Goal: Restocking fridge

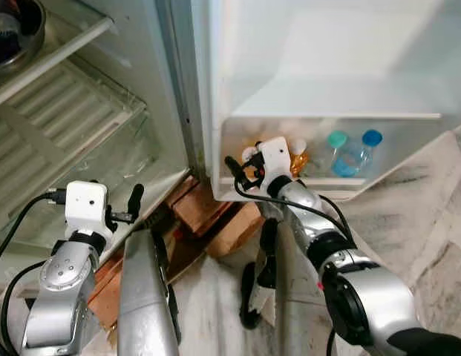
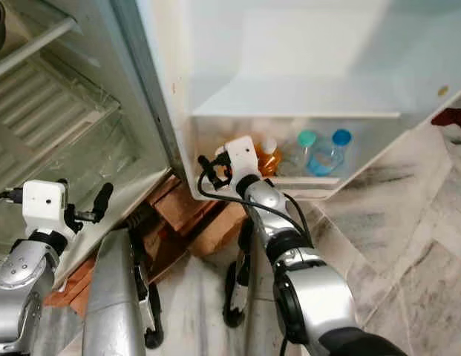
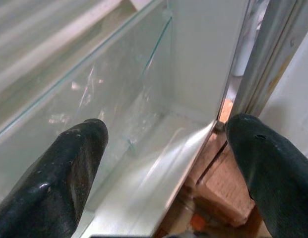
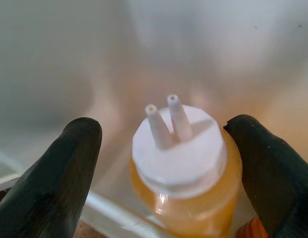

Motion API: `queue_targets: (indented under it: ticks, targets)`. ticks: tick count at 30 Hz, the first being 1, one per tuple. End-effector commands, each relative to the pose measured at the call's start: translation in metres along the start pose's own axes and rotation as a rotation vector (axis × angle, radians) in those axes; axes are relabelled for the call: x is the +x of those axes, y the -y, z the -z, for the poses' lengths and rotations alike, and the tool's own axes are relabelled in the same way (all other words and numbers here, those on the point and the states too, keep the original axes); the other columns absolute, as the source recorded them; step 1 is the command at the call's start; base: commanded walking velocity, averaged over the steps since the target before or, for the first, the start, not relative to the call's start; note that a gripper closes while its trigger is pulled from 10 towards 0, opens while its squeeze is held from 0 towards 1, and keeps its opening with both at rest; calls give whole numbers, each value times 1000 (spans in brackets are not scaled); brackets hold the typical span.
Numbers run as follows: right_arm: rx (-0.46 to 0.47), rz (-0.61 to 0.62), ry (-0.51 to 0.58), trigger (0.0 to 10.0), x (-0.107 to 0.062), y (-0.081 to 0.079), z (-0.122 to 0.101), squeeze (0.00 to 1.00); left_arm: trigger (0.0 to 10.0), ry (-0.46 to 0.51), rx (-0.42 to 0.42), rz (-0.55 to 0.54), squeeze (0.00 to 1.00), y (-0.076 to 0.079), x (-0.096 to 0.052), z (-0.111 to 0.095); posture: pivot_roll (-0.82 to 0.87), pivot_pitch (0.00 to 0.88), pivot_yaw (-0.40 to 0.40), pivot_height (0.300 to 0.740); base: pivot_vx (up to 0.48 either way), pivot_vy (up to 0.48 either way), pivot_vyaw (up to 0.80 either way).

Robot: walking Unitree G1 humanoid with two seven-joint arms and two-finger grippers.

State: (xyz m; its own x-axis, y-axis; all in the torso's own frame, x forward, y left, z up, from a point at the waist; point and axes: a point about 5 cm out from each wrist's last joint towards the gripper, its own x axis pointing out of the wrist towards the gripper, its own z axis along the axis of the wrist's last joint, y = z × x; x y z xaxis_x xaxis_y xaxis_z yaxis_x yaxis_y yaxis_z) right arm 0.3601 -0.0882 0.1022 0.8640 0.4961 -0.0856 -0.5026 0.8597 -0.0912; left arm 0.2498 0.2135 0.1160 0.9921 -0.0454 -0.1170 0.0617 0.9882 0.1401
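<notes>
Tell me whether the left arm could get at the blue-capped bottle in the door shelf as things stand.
Probably not easily. The left end effector sits by the fridge body, while the blue-capped bottle stands at the door shelf's far end, past the right end effector.

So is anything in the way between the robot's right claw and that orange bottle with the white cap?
Nothing visible is. The right gripper is at the door shelf, open, with one finger on each side of the orange bottle. I can't tell if they touch it. The left gripper hangs open by the fridge's lower compartment.
</notes>
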Motion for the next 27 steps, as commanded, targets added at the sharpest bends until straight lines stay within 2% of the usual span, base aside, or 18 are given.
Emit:
queue_targets:
  ticks: [1, 3, 4, 6, 7, 16, 27]
  targets:
    - [-9, -15, -18, 10000, -5, 2, 6, 937, 10000, -18, 12, 2, 0, -2, -1, 5, 115, 200, -34, 524, 0, 0, 0]
    - [-12, -17, -14, 10000, -6, 4, 5, 906, 10000, -17, 12, 3, 0, -2, 1, 5, 109, 194, -33, 524, 0, 0, 0]
    - [-31, -16, -8, 10000, -9, 9, 4, 569, 10000, -13, 12, 4, 0, -2, 4, 5, 105, 186, -32, 524, 0, 0, 0]
    - [-50, -14, -6, 10000, -11, 11, 4, 231, 10000, -11, 13, 5, 0, -1, 6, 5, 102, 180, -30, 524, 0, 0, 0]
    - [-65, -10, -2, 10000, -14, 13, 5, 0, 10000, -6, 14, 6, 0, -1, 8, 5, 99, 175, -29, 524, 0, 0, 0]
    - [-75, 67, 58, 10000, -26, 24, 1, 0, 10000, 10, 21, 5, 0, -3, 15, 4, 87, 145, -19, 524, 0, 0, 0]
    - [-65, 43, 63, 10000, -37, 21, 1, 0, 10000, 25, 20, 7, 0, -2, 24, 4, 68, 110, -19, 524, 0, 0, 0]
